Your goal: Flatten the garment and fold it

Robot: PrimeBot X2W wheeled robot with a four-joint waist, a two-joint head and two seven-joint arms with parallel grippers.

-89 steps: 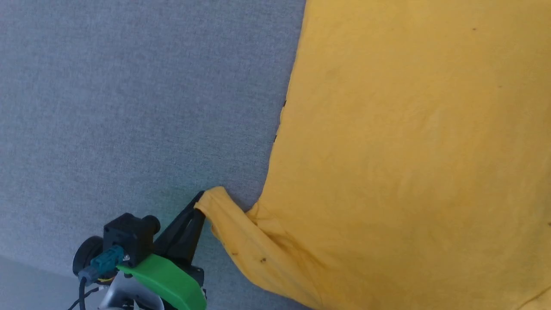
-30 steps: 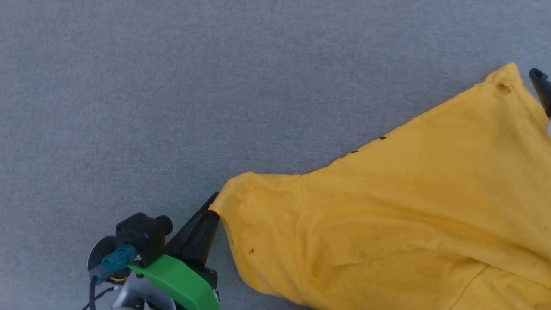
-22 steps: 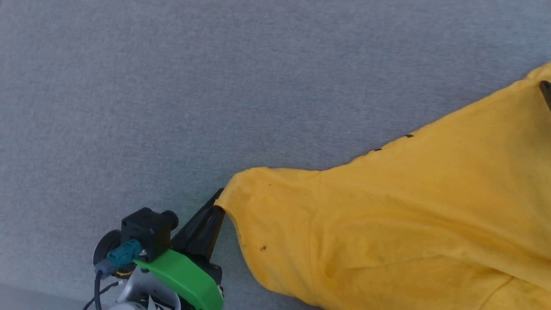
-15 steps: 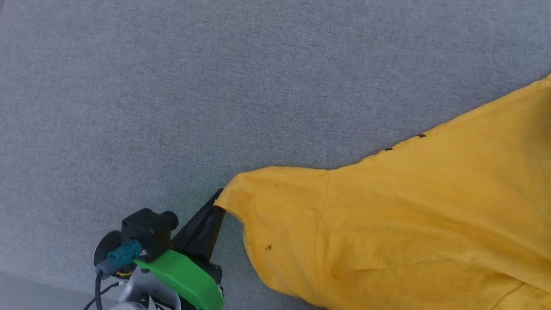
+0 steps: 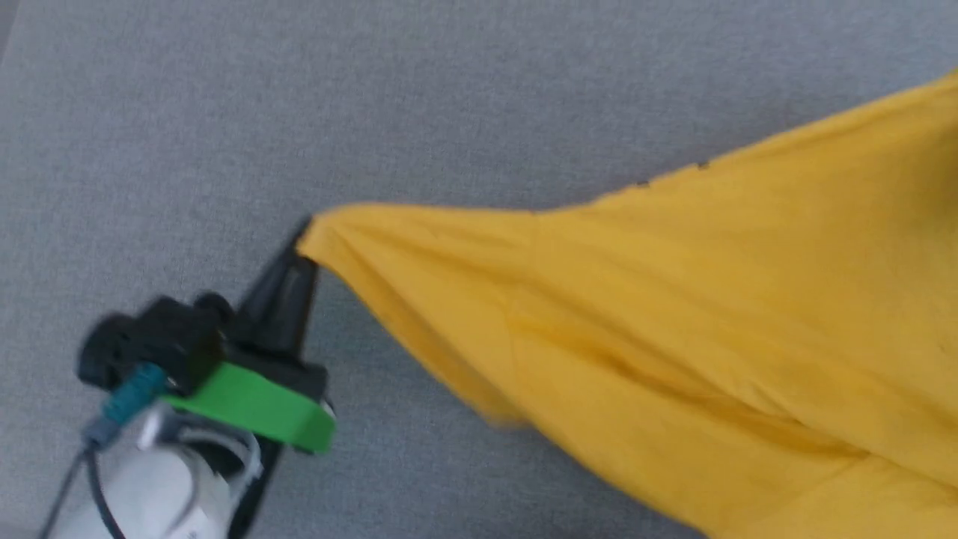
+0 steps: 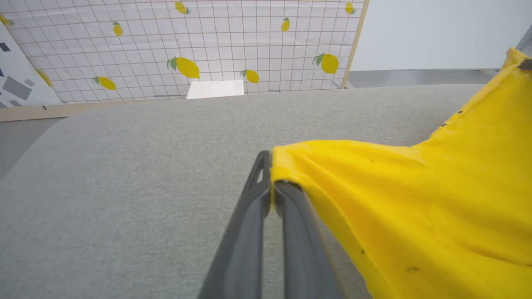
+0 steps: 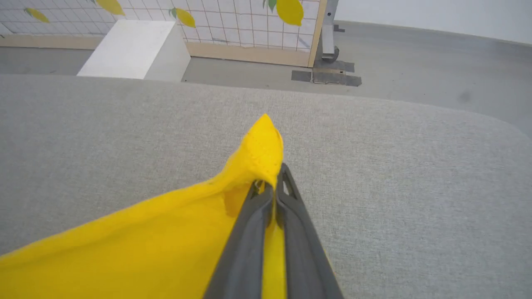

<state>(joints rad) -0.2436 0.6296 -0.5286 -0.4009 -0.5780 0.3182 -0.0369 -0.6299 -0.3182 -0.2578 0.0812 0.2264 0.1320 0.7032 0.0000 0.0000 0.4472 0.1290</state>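
Yellow garment (image 5: 673, 314) stretched rightward from left pincer (image 5: 303, 233), closed on its corner at centre-left, right pincer (image 7: 274, 185) clamped on another corner, mid-frame

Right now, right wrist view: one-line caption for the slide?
Right gripper shut on a corner of the yellow garment, the pinched cloth peaking above the grey fabric surface.

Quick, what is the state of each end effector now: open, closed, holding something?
The left end effector is closed, holding a corner of the yellow garment.
The right end effector is closed, holding another corner of the garment.
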